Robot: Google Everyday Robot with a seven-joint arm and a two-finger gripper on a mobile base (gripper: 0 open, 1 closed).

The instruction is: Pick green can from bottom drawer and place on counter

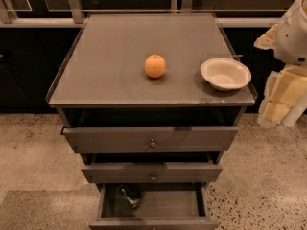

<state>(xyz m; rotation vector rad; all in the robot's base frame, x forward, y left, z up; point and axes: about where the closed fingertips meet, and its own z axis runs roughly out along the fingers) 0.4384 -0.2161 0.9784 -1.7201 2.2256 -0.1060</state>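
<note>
green can (130, 195) in open bottom drawer (168, 204), unpicked | claw (280, 99) right of table (105, 66), grip state untellable | placing pending

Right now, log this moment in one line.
green can: in open bottom drawer, left side | counter: orange, bowl | pincer: right of counter

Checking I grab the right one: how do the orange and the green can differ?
The orange is round and bright; the can is dark green and shiny. The orange sits on the counter; the can is in the open bottom drawer, left side. Both are similarly small. The pincer hangs right of the counter, touching neither.
</note>
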